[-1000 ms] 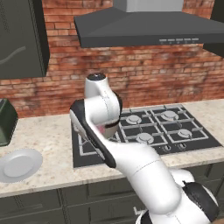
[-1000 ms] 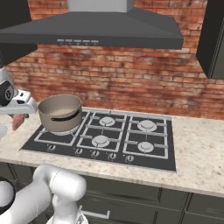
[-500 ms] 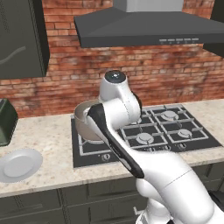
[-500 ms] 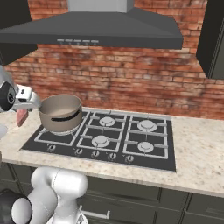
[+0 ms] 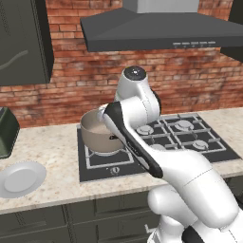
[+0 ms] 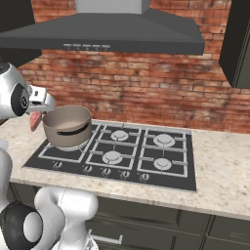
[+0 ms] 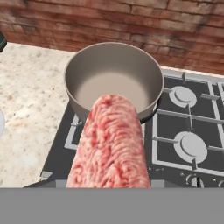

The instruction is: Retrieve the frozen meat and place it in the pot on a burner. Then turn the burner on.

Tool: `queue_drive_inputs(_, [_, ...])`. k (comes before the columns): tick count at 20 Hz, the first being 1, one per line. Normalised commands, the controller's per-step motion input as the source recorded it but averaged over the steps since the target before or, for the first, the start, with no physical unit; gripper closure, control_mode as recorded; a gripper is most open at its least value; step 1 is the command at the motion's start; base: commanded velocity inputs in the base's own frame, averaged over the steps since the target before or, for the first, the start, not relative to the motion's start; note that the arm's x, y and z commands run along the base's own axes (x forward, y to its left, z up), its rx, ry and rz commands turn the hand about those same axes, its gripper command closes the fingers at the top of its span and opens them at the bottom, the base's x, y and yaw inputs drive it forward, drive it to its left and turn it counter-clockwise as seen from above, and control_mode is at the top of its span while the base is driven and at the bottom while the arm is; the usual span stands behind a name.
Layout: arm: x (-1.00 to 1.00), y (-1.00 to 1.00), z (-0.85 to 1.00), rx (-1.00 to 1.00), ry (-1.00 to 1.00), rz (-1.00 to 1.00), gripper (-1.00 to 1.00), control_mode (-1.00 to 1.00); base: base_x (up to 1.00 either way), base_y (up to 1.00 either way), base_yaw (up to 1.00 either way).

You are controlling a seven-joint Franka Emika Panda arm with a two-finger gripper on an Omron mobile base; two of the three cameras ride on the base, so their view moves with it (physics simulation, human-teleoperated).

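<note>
The pincer (image 6: 35, 113) is pinching the frozen meat (image 7: 110, 144), hanging just short of the pot (image 7: 114, 78). Meat's long axis is pointing straight at the pot's open mouth ahead, so it's probably going forward next.

Pinkish-red streaked frozen meat (image 7: 111, 144) held up beside grey-beige pot (image 7: 113, 78), pot on left burner (image 5: 105, 153)

Red brick wall (image 6: 146, 83) behind speckled beige counter (image 6: 219, 171). Dark grey range hood (image 6: 107, 34) overhead. Dark upper cabinets at left (image 5: 23, 42) and right (image 6: 237, 39). Dark green base cabinets (image 5: 71, 220) under counter front edge. Light even, soft.
</note>
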Motion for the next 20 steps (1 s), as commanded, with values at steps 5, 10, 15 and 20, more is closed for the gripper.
queue_drive_inputs(5, [0.69,-0.13,0.07,0.0,0.14,-0.04,1.0,-1.0,0.0,0.0,0.0])
queue_drive_inputs(10, [0.67,-0.05,0.0,-0.01,0.23,-0.02,1.0,-1.0,0.0,0.0,0.0])
queue_drive_inputs(15, [0.54,0.0,-0.05,0.0,0.17,-0.02,1.0,-1.0,0.0,0.0,0.0])
queue_drive_inputs(20, [0.4,0.0,-0.19,-0.04,0.19,-0.02,1.0,-1.0,0.0,0.0,0.0])
